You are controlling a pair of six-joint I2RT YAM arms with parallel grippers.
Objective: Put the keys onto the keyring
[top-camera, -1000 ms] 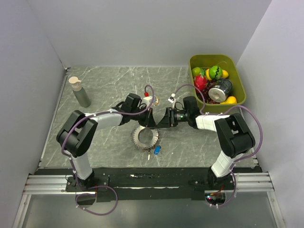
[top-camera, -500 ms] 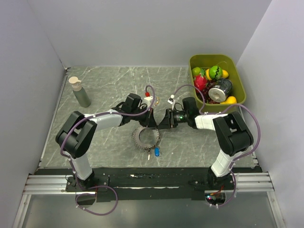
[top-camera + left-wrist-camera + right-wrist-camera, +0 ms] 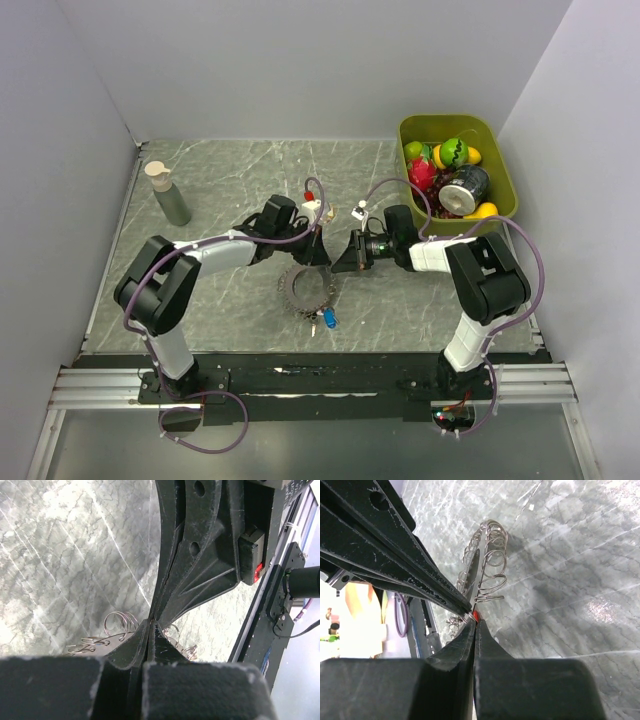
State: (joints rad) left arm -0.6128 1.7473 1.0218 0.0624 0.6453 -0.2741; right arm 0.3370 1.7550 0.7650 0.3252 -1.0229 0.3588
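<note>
**Keyring** [image 3: 303, 292]: thin metal ring fringed with small wire loops, found at the lower centre of the desk [image 3: 230, 180] between the two arms. In the right wrist view [image 3: 487, 560] it is seen tilted up on edge. A red tag [image 3: 474, 615] is seen at its near rim.

**Left fingers** [image 3: 318, 248]: pressed together and pinched on the keyring's rim. In the left wrist view, loops [image 3: 120, 625] are seen either side of the tips [image 3: 132, 650].

**Right fingers** [image 3: 345, 258]: pressed together, brought tip to tip against the left fingers [image 3: 395, 555] at the red tag. Whether the tag is gripped cannot be told.

**Keys**: a blue-headed key [image 3: 330, 318] hangs from the keyring's lower rim, with a darker one beside it, too small to make out.

**Bottle** [image 3: 170, 195]: grey, tan-capped, upright at the upper left.

**Bin** [image 3: 447, 119]: green, at the upper right, filled with toy fruit and a can.
</note>
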